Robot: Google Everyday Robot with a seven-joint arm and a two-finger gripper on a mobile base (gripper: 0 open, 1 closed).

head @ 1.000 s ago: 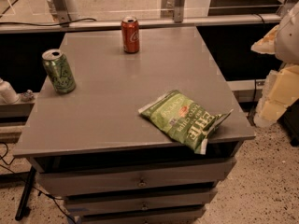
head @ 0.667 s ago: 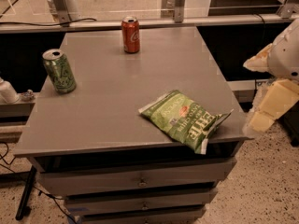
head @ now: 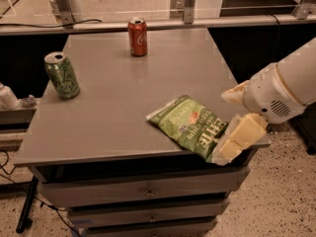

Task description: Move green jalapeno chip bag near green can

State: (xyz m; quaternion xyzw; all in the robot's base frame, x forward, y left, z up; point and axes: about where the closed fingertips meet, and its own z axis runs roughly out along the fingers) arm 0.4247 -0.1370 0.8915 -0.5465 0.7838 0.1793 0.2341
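The green jalapeno chip bag [head: 190, 125] lies flat on the grey table [head: 123, 107] near its front right corner. The green can [head: 61, 75] stands upright at the table's left side, far from the bag. My gripper [head: 236, 116] reaches in from the right at the bag's right end. It is open, with one pale finger [head: 233, 94] above and behind the bag's end and the other finger [head: 241, 138] in front of it, over the table's corner. The bag still rests on the table.
A red cola can [head: 138, 36] stands at the back middle of the table. Drawers [head: 148, 191] sit under the tabletop. A metal rail [head: 148, 23] runs behind the table. A white object [head: 7, 97] lies on a ledge at the far left.
My gripper has moved left from beyond the table's right edge to the bag's right end. The bag and both cans have not moved.
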